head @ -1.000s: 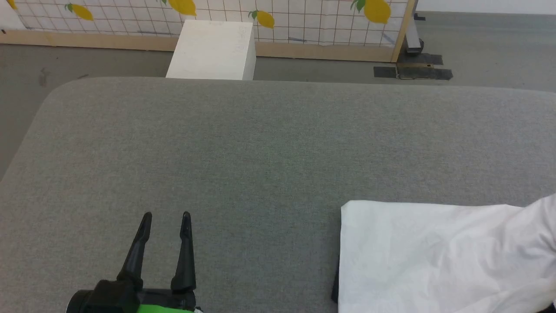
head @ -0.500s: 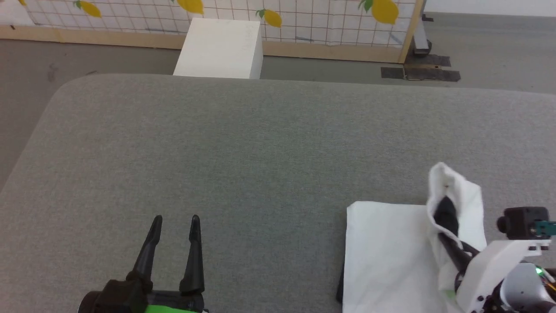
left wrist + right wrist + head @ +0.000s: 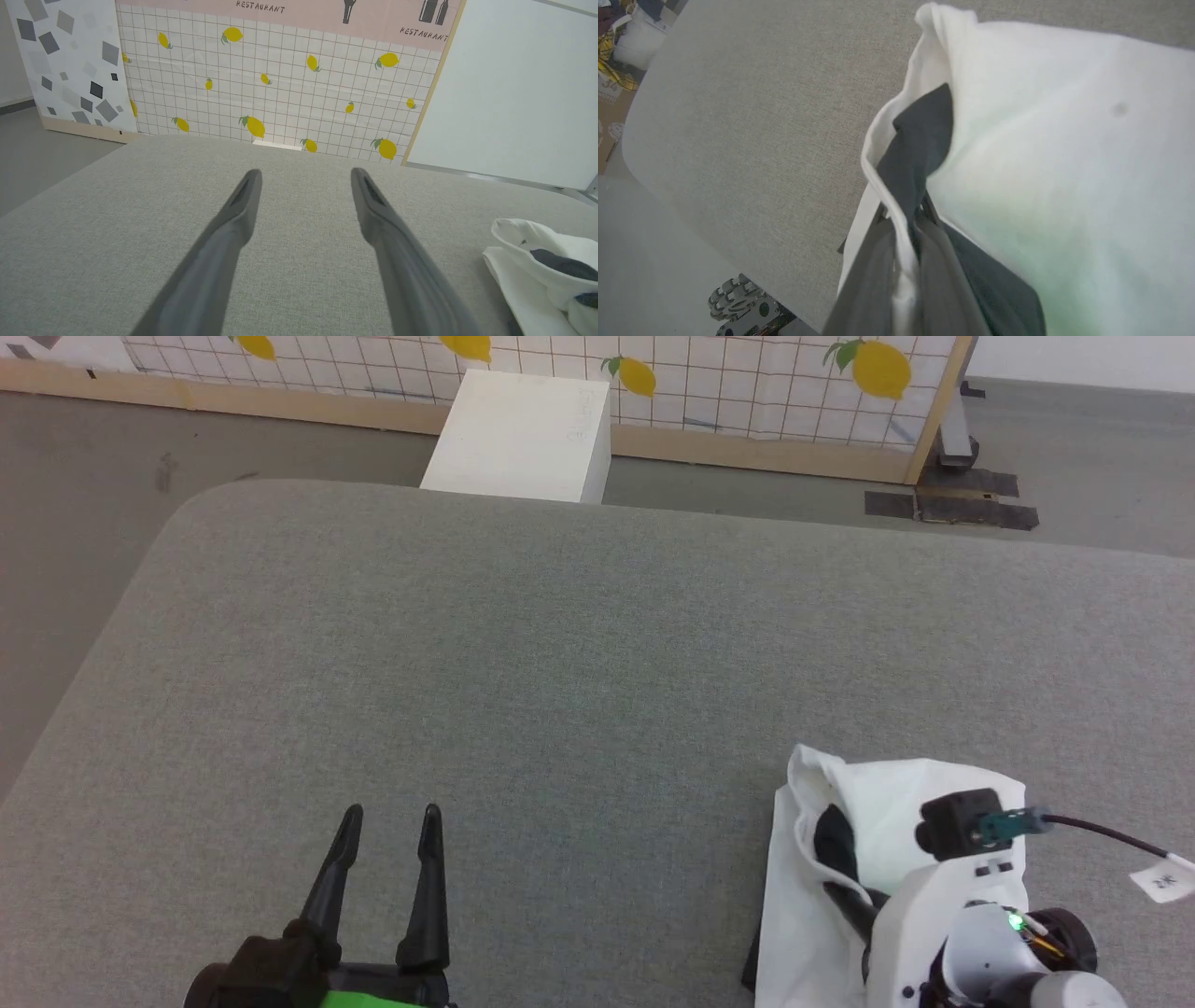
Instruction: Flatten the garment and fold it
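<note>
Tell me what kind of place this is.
Probably a staged robot-testing space, not a home: a freestanding lemon-print backdrop panel, a grey padded table, and a plain white box behind it.

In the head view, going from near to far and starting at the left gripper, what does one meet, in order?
Left gripper → grey table → white box → lemon-print panel

You had the garment (image 3: 801,924) lying on the worktop (image 3: 560,663) at its near right, with your right pincer (image 3: 903,219) at the cloth's raised left edge. Your left pincer (image 3: 390,814) sat over the near left, well apart from the garment. Behind the worktop a box (image 3: 523,434) stood on the floor (image 3: 75,523), with a panel (image 3: 747,392) behind it.
</note>
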Motion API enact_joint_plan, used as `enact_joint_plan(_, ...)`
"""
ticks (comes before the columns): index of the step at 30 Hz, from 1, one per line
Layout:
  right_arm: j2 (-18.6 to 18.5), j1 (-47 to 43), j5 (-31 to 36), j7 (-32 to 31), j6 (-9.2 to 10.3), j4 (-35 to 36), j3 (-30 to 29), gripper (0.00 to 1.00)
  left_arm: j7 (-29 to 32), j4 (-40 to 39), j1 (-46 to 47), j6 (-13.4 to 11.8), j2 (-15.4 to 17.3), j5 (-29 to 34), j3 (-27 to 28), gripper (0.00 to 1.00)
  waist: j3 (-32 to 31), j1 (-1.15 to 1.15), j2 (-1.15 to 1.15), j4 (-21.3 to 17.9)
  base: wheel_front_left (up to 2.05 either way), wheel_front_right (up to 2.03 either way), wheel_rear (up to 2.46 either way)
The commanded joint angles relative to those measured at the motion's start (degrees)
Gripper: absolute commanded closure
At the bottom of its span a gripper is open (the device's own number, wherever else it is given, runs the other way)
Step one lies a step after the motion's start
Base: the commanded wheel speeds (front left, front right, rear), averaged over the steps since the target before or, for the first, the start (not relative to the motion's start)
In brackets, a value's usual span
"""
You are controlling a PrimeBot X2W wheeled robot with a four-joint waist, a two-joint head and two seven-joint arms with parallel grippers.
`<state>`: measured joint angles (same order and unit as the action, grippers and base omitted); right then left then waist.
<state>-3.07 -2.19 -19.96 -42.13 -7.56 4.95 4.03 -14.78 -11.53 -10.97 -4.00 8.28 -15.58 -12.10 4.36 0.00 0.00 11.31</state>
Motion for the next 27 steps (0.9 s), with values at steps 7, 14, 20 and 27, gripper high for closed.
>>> enact_joint_plan(7, 0.2, 4.3, 1.5, 2.9, 0.08, -10.3, 4.5, 0.70, -0.2, 1.4, 1.5, 1.4, -1.2, 0.5, 0.1, 0.00, -0.7, 0.00, 0.00, -0.6, 0.00, 0.00, 0.00)
enact_joint_plan(14, 0.2, 7.5, -0.5, 7.7, 0.08, -16.2, 7.0, 0.00, -0.2, 2.2, 1.5, 2.1, -1.6, 0.7, 0.2, 0.00, -1.4, 0.00, 0.00, -1.7, 0.00, 0.00, 0.00)
enact_joint_plan(20, 0.2, 7.2, -2.5, 9.1, 0.08, -8.3, 3.9, 0.00, -0.2, 2.2, 1.2, 2.4, -1.5, 0.8, 0.9, 0.00, -1.4, 0.00, 0.00, -3.1, 0.00, 0.00, 0.00)
enact_joint_plan(27, -1.2, -2.2, 1.2, 4.7, 0.08, 7.5, -11.1, 0.00, -0.2, 1.3, 0.9, 2.4, -2.0, 1.2, 1.6, 0.00, 0.2, 0.00, 0.00, -4.5, 0.00, 0.00, 0.00)
